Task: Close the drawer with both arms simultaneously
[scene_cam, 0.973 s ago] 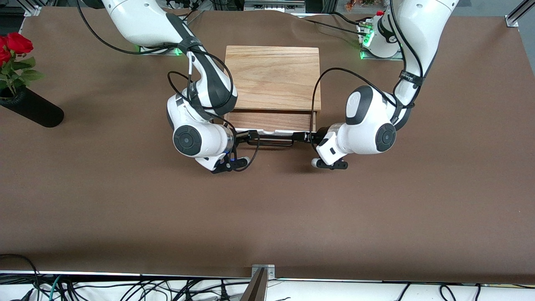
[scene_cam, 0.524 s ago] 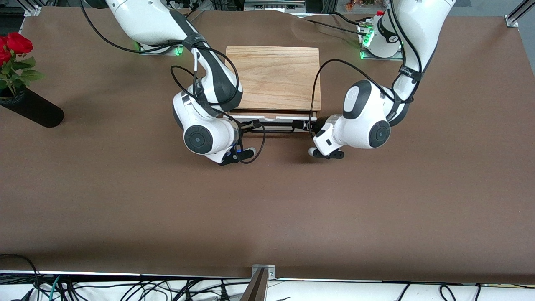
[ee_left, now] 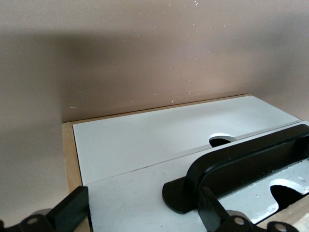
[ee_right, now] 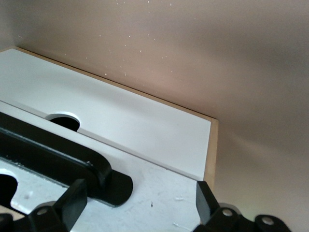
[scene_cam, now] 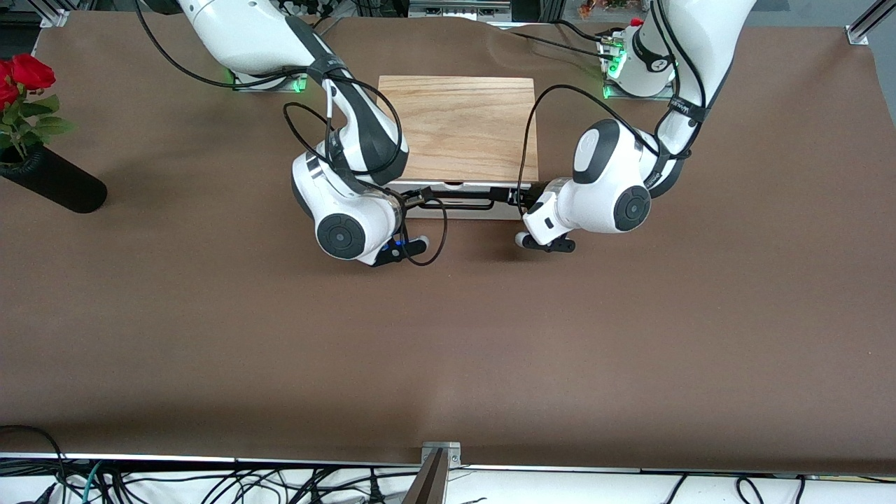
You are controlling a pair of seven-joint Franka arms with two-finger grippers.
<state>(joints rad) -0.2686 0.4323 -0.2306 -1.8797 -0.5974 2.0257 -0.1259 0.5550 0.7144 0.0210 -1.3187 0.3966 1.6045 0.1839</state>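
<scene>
The drawer [scene_cam: 455, 211] sits in under the box's wooden top [scene_cam: 458, 129]; only its white front panel and black wire handle [scene_cam: 465, 204] show. My right gripper [scene_cam: 418, 199] is open at the handle's end toward the right arm. In the right wrist view [ee_right: 140, 203] its fingers straddle the white panel [ee_right: 159, 193] beside the handle's foot [ee_right: 111, 186]. My left gripper [scene_cam: 500, 195] is open at the handle's other end. In the left wrist view [ee_left: 142, 212] its fingers straddle the panel [ee_left: 135, 193] next to the handle [ee_left: 241, 164]. Neither holds anything.
A black vase with red roses [scene_cam: 52, 183] lies at the right arm's end of the table. Black cables loop from both wrists in front of the drawer. The brown table [scene_cam: 448, 336] stretches toward the front camera.
The drawer has slid into the box, so its wooden tray no longer shows. Both grippers moved with the front panel toward the box.
</scene>
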